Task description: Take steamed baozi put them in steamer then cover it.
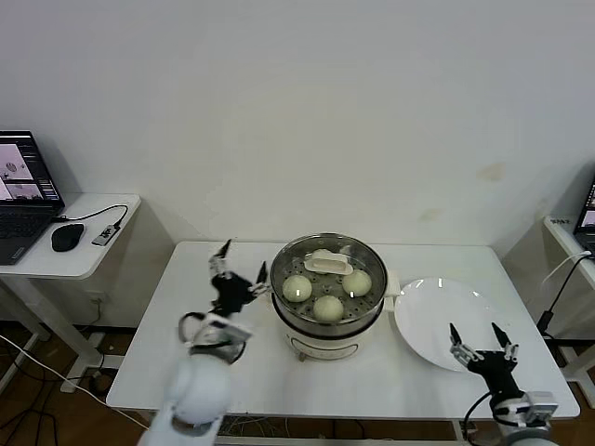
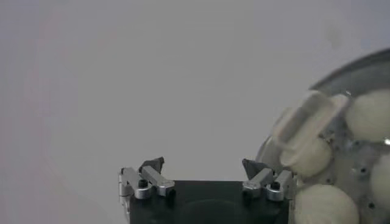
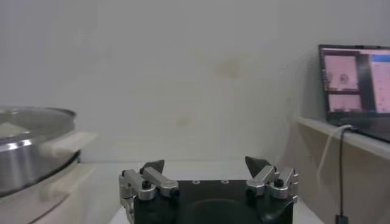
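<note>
The steamer stands mid-table, a shiny pot on a cream base. The cover, clear glass with a cream handle, sits on top of it. Through the glass I see several steamed baozi on the tray inside. My left gripper hovers just left of the steamer, open and empty. In the left wrist view the left gripper is spread wide, with the cover's handle and baozi beyond it. My right gripper is open and empty over the near edge of the white plate. The right wrist view shows the right gripper beside the steamer.
The white table carries the steamer and the plate. A side desk at the far left holds a laptop, a mouse and a cable. Another desk with a laptop stands at the right. A wall is close behind.
</note>
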`<state>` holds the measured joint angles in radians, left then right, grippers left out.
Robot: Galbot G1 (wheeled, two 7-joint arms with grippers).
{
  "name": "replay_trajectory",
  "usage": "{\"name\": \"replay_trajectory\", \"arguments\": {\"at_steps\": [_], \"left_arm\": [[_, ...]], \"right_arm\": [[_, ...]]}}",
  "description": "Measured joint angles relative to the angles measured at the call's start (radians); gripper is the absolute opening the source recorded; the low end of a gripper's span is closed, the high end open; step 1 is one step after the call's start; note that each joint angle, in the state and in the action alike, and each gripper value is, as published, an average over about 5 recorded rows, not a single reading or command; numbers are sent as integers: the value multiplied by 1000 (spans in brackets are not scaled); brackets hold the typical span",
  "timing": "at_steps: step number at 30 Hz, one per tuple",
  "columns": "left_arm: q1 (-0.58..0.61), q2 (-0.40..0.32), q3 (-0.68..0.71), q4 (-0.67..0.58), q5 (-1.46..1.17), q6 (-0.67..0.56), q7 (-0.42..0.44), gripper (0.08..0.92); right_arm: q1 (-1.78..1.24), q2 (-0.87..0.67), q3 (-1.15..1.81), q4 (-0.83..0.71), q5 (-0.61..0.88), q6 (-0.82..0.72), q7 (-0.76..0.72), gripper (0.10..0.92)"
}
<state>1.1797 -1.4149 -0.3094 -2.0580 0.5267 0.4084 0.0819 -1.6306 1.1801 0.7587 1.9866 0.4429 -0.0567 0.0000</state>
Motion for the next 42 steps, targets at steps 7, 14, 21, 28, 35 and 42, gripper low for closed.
{"name": "replay_trajectory", "arguments": {"at_steps": [7,14,21,28,35,42], "left_arm": [[171,10,-142,7,-252,-133,-20,823],[308,13,-207,21,-372,-193,-33,823],[389,4,-231,12,-413,-215,-36,823],[424,1,-241,8,-435,-229,-43,823],[439,-1,-243,0,-444,-232,-42,823],[451,0,-245,-1,-447,-236,-40,823]], "right_arm": [[-15,-23,-65,17,3,-20,19,823],[-35,-14,-97,37,-2,-36,48,823],[-50,8,-92,66,-10,-70,60,823],[-53,34,-78,75,-20,-89,73,823],[-56,57,-66,78,-28,-91,80,823],[-58,78,-61,70,-35,-82,83,823]]}}
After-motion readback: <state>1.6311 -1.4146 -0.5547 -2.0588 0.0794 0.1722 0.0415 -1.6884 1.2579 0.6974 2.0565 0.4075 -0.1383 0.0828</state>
